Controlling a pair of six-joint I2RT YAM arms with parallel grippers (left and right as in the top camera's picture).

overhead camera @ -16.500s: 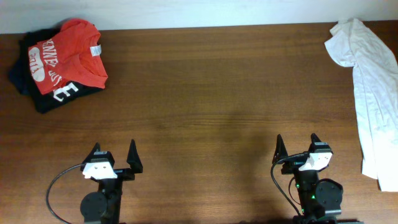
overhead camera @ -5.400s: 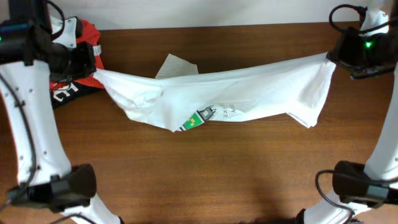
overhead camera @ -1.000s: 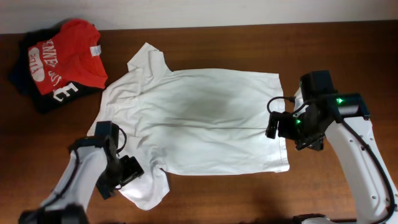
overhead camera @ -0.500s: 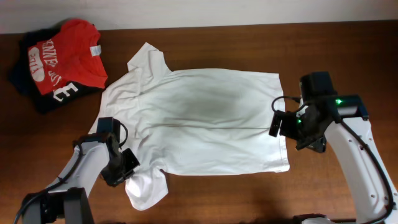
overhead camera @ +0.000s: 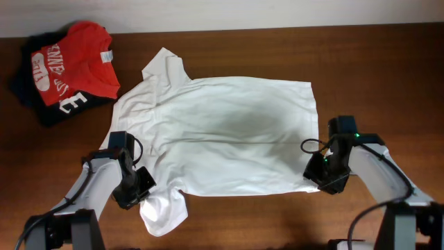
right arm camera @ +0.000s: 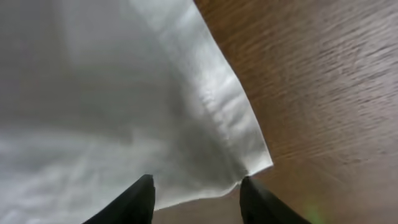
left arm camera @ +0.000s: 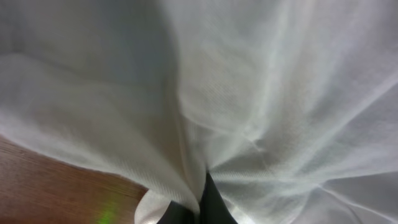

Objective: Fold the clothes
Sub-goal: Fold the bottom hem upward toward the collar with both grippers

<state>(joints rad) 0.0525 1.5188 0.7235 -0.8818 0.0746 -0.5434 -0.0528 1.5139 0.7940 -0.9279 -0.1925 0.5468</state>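
At the near edge of the wooden table point(overhead camera: 277, 55), the left gripper point(overhead camera: 137, 189) is clamped on a gather of the white T-shirt point(overhead camera: 222, 135) beside its lower sleeve point(overhead camera: 164, 212), and the wrist view shows thin cloth puckering into the dark fingertips point(left arm camera: 210, 210). The right gripper point(overhead camera: 318, 175) is half open and closing, its fingers point(right arm camera: 135, 199) straddling the near hem corner point(right arm camera: 256, 163) without gripping it. The shirt lies spread flat across the middle of the table, collar end toward the left arm and hem toward the right. It is right beside the red shirt point(overhead camera: 73, 62) and dark garments point(overhead camera: 24, 94) piled in the far left corner. The fabric looks light, limp and sheer, and likely to sag and wrinkle. It is best taken at the stitched hem corners and the shoulder seams, and lifted evenly.
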